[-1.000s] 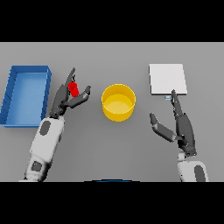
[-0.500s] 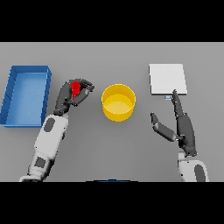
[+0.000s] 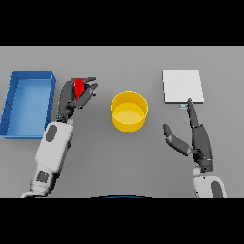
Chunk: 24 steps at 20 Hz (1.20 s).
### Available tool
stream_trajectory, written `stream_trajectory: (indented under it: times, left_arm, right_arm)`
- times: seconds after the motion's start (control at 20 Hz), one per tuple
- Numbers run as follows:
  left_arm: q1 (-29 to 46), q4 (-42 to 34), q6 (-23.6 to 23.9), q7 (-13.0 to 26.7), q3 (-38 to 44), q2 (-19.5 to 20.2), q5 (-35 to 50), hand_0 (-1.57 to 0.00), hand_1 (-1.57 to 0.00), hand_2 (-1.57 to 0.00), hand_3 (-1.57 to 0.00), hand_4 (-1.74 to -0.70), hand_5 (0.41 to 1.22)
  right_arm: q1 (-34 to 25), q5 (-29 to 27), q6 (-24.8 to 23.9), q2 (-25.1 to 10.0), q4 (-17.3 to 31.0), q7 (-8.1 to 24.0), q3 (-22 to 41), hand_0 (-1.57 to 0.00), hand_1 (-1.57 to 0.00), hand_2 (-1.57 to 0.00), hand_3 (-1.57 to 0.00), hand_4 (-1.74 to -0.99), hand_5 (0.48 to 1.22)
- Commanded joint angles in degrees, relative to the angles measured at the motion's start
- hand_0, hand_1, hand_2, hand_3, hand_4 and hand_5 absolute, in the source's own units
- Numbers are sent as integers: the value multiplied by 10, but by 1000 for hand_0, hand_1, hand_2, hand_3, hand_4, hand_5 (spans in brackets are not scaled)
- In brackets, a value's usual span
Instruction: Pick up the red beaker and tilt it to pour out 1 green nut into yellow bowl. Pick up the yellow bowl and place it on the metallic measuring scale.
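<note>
Left robot hand (image 3: 71, 101): fingers curled round red beaker (image 3: 79, 87).
Right robot hand (image 3: 198, 140): idle, fingers straight.
Pour tip: carry over yellow bowl (image 3: 128, 111), tilt slow, 1 nut only.

Even, bright, diffuse light covers the grey counter (image 3: 124, 167), with no glare. Shadows are faint (a soft darkening beside the yellow bowl (image 3: 129, 111) and blue bin (image 3: 28, 105)).

Left of centre, the left hand (image 3: 71, 99) has its fingers curled round the red beaker (image 3: 79, 87), beside the blue tray (image 3: 10, 106) at the frame's left. The yellow bowl (image 3: 129, 112) sits mid-counter (image 3: 124, 162). The right hand (image 3: 193, 136), fingers straight, lies lower right, below the scale (image 3: 182, 86).
</note>
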Motion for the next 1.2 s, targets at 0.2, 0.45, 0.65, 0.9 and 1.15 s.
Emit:
stream_trajectory:
  times: [0.2,0.45,0.65,0.9,1.15]
  left_arm:
    - [-8,-73,-17,65,-80,40,-65,-1561,-1561,-1561,-1558,-1728,1121]
    - [-26,-83,-44,129,-136,82,-117,-1564,-1565,-1565,-1562,-1733,1112]
    - [-56,-66,-47,169,-172,102,-160,-1567,-1567,-1567,-1565,-1736,1117]
    - [-115,-40,-65,204,-270,142,-277,-1570,-1570,-1570,-1569,-1739,1127]
    - [-162,-18,-95,202,-344,169,-355,-1571,-1571,-1571,-1570,-1740,1190]
  right_arm:
    - [-1,-4,7,-12,6,-4,-6,1,1,1,1,-1257,663]
    - [-5,11,0,-8,4,8,1,1,1,1,1,-1256,678]
    - [-1,5,4,-7,-2,12,0,1,1,1,1,-1255,681]
    - [2,5,8,-5,-8,22,4,1,1,1,1,-1256,690]
    - [7,10,8,-1,-14,22,12,1,1,1,1,-1274,704]
